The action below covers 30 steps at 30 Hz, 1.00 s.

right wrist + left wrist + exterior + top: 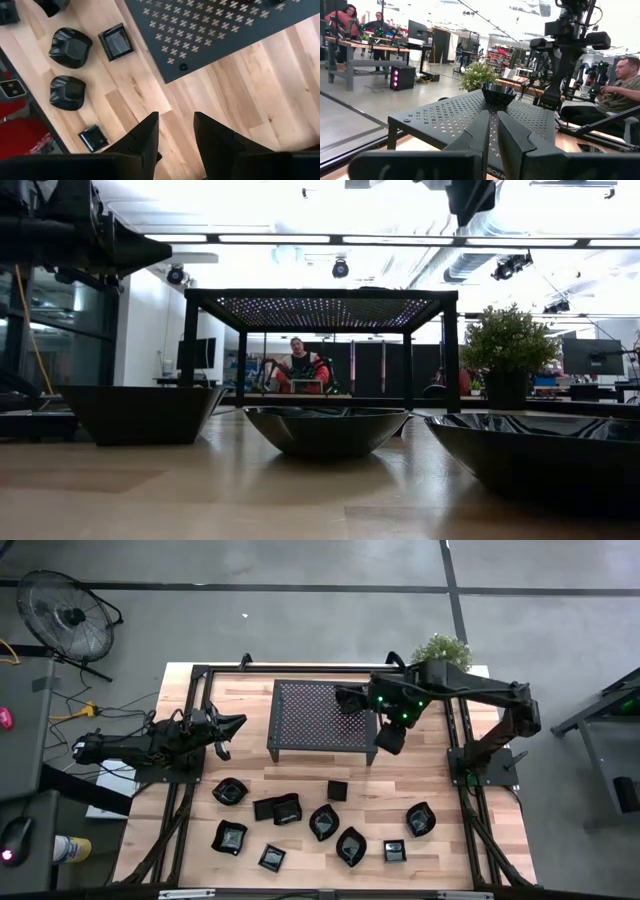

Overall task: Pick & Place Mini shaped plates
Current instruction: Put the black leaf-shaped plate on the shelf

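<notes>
Between picks: one mini plate (498, 93) already on mesh rack (318, 720), others on near table; right gripper (176, 131) open, empty by rack; left gripper (492, 130) nearly closed, empty; next, reach down for another plate

Your left gripper (492, 131) (fingers nearly closed, holding nothing) faces the perforated rack (445, 120), where one black plate (498, 94) rests at its far edge.

Ten mini shaped plates (229, 792) lie on the counter (440, 855), and one more dish (349, 700) sits on top of the single mesh rack (300, 720). There is one potted plant (441, 648) and one floor fan (66, 616).
</notes>
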Motion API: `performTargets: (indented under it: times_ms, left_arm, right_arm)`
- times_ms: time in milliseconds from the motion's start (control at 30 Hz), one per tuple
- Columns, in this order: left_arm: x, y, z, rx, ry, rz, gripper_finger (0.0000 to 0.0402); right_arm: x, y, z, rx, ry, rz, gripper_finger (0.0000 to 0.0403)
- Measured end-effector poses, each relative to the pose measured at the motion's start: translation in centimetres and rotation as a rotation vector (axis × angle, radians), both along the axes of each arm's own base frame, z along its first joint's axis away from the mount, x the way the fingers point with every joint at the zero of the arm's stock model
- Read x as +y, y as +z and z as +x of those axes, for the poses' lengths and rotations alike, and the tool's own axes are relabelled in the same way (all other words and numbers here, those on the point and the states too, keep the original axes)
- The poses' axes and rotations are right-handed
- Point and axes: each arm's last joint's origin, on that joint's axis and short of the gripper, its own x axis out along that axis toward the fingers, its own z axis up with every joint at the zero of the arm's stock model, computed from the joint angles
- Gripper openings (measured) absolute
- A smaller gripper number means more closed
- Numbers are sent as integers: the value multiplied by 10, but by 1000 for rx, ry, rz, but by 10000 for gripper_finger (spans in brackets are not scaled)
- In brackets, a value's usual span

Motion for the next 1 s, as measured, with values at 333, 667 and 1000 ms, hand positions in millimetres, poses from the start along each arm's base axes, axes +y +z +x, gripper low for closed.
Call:
performTargets:
  times_ms: [333,667,1000]
  left_arm:
    - [0,0,0,0,0,0,33]
    - [0,0,0,0,0,0,33]
    - [0,0,0,0,0,0,33]
  right_arm:
    - [43,0,1,15,-60,-39,119]
    - [91,-37,1,148,-246,75,119]
    - [138,-114,15,107,-328,333,119]
